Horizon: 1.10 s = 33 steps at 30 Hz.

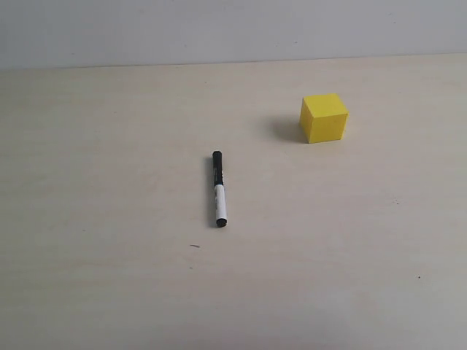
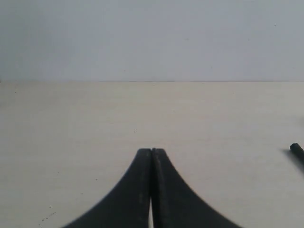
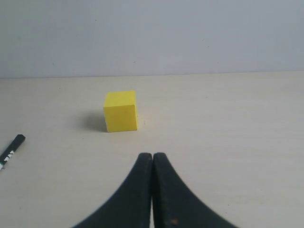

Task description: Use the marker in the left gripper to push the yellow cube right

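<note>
Black left gripper [image 2: 151,151]: fingers [image 2: 140,180] clenched tip against tip, gripping only each other, held high and near-level over the pale wood-grain counter [image 1: 87,219]. Slim marker [image 1: 218,188], with black cap and white printed barrel, lies flat on the counter to the left of the small bright-yellow cube [image 1: 324,117], nearer the exterior camera and well apart from it. The cube rests flat on the counter. Black right gripper [image 3: 152,154]: fingers pressed together the same way, pointed toward the cube and stopping short of it.
</note>
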Each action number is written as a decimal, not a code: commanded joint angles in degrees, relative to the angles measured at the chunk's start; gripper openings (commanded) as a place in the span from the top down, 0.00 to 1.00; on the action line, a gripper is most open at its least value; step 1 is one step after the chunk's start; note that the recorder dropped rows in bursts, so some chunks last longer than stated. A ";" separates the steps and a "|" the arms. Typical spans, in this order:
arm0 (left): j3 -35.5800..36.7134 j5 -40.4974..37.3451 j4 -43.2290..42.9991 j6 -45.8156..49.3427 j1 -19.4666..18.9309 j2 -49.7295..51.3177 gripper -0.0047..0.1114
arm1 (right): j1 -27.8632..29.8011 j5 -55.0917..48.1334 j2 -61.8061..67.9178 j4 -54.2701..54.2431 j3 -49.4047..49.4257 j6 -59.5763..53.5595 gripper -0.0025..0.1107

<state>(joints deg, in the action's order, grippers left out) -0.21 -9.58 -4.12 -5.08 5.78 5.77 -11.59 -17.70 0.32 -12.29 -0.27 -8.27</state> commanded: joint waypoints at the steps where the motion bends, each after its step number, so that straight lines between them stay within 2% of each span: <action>1: 0.21 -1.54 0.26 0.24 -0.12 -0.38 0.96 | 0.27 0.24 -0.32 0.25 0.27 -0.03 0.98; 8: 0.21 -7.27 0.26 0.24 -0.12 -0.38 0.96 | 0.27 0.24 -0.32 0.25 0.27 -0.03 0.98; 17: 0.21 -7.67 0.26 0.24 -0.12 -5.74 0.96 | 0.27 0.24 -0.32 0.25 0.27 -0.03 0.98; 33: 0.21 -8.28 0.26 0.24 -0.12 -5.77 0.96 | 0.27 0.24 -0.32 0.25 0.27 -0.03 0.98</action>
<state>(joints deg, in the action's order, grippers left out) -0.21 -17.98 -4.00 -4.97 5.78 0.39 -11.59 -17.70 0.32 -12.29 -0.27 -8.27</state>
